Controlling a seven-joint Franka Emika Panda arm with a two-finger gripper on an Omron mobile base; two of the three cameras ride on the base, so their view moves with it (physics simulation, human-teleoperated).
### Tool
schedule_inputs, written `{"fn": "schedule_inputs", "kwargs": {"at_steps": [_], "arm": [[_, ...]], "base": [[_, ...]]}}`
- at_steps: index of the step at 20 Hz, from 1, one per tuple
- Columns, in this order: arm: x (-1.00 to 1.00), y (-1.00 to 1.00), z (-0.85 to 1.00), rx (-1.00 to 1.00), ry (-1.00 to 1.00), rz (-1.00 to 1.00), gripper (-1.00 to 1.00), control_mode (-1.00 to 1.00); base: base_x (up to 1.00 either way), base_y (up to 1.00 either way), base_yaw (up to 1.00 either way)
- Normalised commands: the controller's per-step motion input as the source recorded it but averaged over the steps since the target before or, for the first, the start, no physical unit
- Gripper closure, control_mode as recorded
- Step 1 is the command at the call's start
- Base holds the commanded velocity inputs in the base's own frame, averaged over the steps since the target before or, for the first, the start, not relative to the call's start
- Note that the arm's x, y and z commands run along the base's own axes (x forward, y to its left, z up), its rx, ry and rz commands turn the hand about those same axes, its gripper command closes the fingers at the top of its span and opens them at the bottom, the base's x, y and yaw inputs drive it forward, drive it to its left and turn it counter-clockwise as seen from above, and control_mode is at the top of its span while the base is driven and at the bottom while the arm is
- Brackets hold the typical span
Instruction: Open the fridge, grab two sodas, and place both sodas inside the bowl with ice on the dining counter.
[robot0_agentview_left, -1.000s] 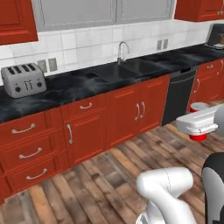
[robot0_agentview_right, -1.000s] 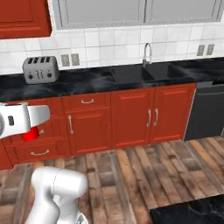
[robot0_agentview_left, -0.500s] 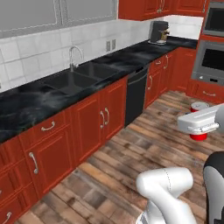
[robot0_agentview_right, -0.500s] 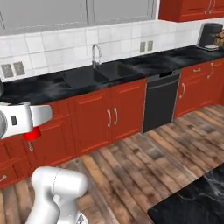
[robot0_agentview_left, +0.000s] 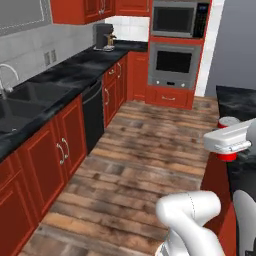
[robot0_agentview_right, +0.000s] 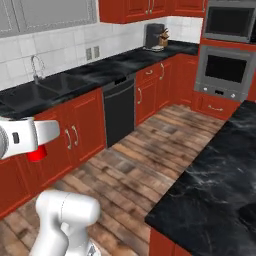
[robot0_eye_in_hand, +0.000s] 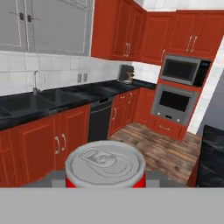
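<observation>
My gripper (robot0_agentview_left: 227, 144) is shut on one red soda (robot0_agentview_left: 228, 156), held upright at mid-height by the right edge of the left base view. In the right base view the same soda (robot0_agentview_right: 37, 153) hangs under the white hand at the left. Its pale lid with the pull tab (robot0_eye_in_hand: 105, 163) sits low and centre in the hand view. The dining counter (robot0_agentview_right: 215, 185), a black veined slab on a red base, lies to the right; its corner (robot0_agentview_left: 239, 99) is just behind the can. The fridge, the bowl and the ice are out of view.
Red wall cabinets with a black top run along the left, holding a sink (robot0_agentview_right: 33, 89), a black dishwasher (robot0_agentview_right: 120, 115) and a coffee machine (robot0_agentview_left: 103, 36). A built-in oven with a microwave above (robot0_agentview_left: 175, 59) stands ahead. Wooden floor (robot0_agentview_left: 150, 160) lies between the cabinets and the counter.
The whole picture has swung: the toaster slid off to the left and the sink moved toward the left edge, while the oven and the dining counter came in. The gripper keeps the soda in the same place.
</observation>
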Motion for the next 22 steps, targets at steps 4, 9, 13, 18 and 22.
{"fn": "schedule_inputs", "kwargs": {"at_steps": [4, 9, 13, 18, 22], "arm": [[0.00, 0.00, 0.00, 0.00, 0.00, 0.00, 1.00, 1.00], [0.00, 0.00, 0.00, 0.00, 0.00, 0.00, 1.00, 1.00], [0.00, 0.00, 0.00, 0.00, 0.00, 0.00, 1.00, 1.00], [0.00, 0.00, 0.00, 0.00, 0.00, 0.00, 1.00, 1.00], [0.00, 0.00, 0.00, 0.00, 0.00, 0.00, 1.00, 1.00]], "base": [[0.50, 0.15, -0.60], [0.46, 0.60, -0.52], [0.66, 0.84, -0.37], [0.88, 0.60, -0.32], [0.98, 0.51, -0.34]]}}
